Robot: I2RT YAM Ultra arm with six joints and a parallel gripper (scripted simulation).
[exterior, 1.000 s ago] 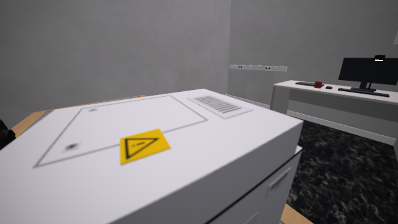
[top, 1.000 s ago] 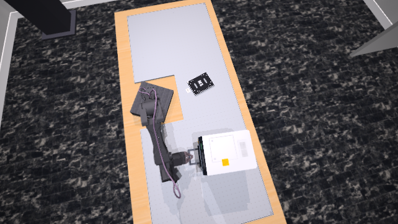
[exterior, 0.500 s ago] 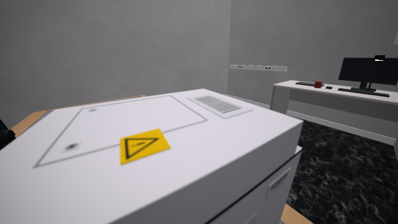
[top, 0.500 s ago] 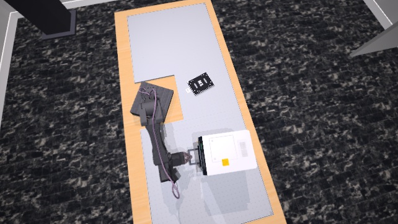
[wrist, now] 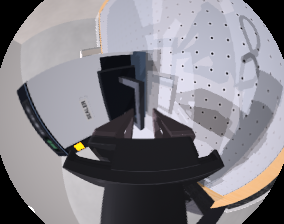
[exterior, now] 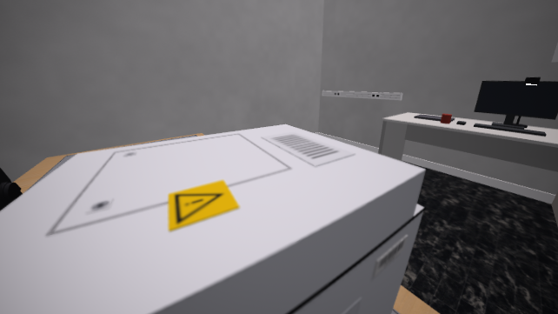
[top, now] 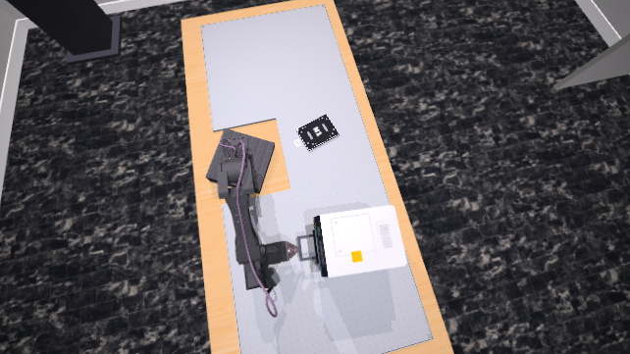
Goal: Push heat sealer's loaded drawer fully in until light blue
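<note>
The white heat sealer (top: 365, 239) (exterior: 143, 264) (wrist: 68, 95) stands upright on the table. The dark drawer front (wrist: 113, 97) and its loop handle (wrist: 138, 102) face the arm; the handle sticks out from the sealer. My gripper (top: 297, 250) (wrist: 143, 111) is partly open, its fingertips at the handle's outer bar, not clamped on anything. Whether they touch the bar cannot be told. A small yellow patch (wrist: 79, 146) shows at the sealer's dark front edge; whether it is the status light is unclear. The seal sheet, plate and sealing frame are hidden.
A black card-like board (top: 318, 132) lies on the grey mat (top: 275, 68) beyond the sealer. The arm's dark base plate (top: 265, 161) is on the wooden table at the left. The sealer's back is near the table's right edge (top: 417, 249).
</note>
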